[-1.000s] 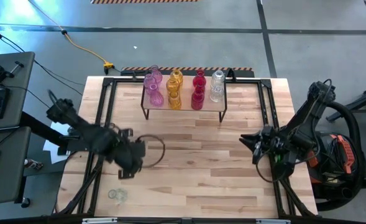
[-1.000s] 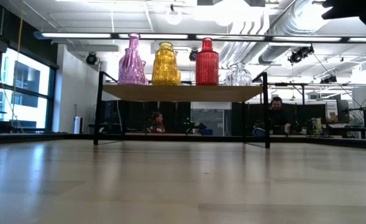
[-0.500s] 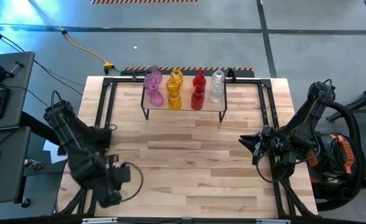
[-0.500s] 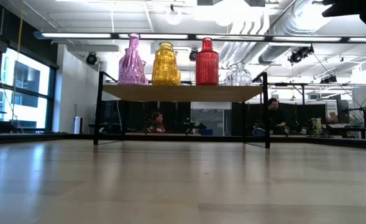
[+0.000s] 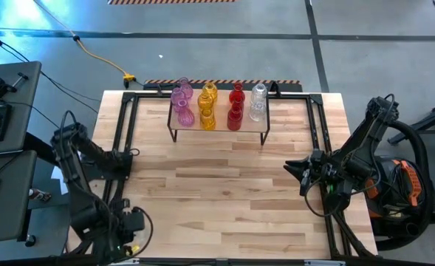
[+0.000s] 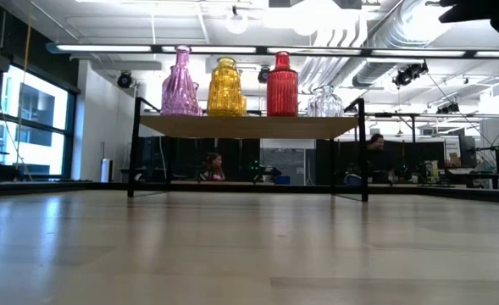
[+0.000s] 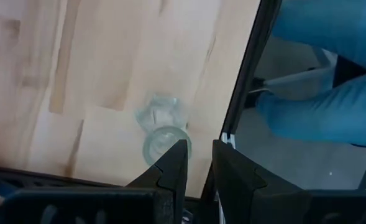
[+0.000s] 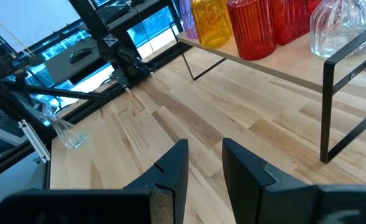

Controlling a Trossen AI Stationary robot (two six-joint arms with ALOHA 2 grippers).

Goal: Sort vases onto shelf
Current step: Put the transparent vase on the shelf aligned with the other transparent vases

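Note:
Pink (image 5: pixel 182 103), yellow (image 5: pixel 207 107), red (image 5: pixel 235 107) and clear (image 5: pixel 258 102) vases stand in rows on the shelf (image 5: pixel 218 124) at the table's far middle. They also show in the low view (image 6: pixel 225 87). One clear vase (image 7: pixel 161 124) stands on its base on the table near the near left corner, and shows in the right wrist view (image 8: pixel 71 135). My left gripper (image 7: pixel 199 165) hangs over it, fingers a narrow gap apart, with the vase just beside one fingertip. In the high view my left gripper (image 5: pixel 128 229) hides this vase. My right gripper (image 5: pixel 289 168) waits, narrowly open, at the table's right.
A black metal frame rail (image 7: pixel 245 81) runs along the table's edge right beside the clear vase. Someone's blue-clad legs (image 7: pixel 322 93) show beyond that rail. Bare wooden tabletop (image 5: pixel 224 199) lies between the shelf and the near edge.
My left gripper has swung from the table's left middle toward the near left corner and now stands over the clear vase, covering it in the high view.

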